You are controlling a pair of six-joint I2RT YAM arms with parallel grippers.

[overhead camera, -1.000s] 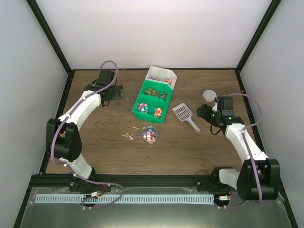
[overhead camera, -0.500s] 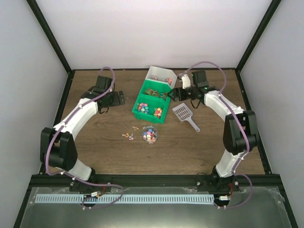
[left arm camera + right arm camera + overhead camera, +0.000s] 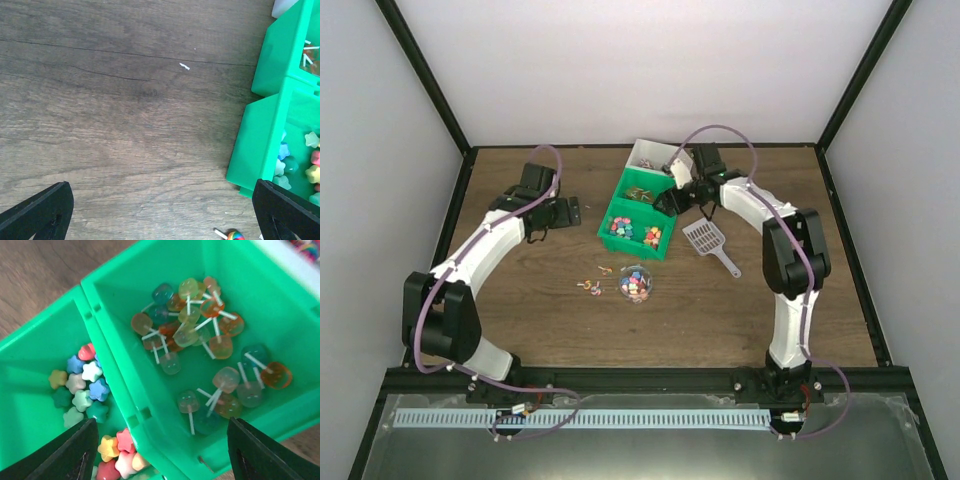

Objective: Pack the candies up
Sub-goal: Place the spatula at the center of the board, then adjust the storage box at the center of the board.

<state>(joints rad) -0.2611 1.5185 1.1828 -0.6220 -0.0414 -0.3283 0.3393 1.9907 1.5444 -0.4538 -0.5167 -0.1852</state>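
Right fingers [image 3: 75, 455], spread wide and empty, hang over the middle compartment of the green plastic tray [image 3: 115, 380], seemingly to pick translucent lollipop candies [image 3: 186, 335]. Left fingers [image 3: 40, 210], also wide, wait over the brown wooden worktop [image 3: 125, 100] at the tray's 9 o'clock, out of the way.

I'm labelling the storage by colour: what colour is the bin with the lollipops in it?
The lollipop bin is bright green, seen best in the right wrist view.
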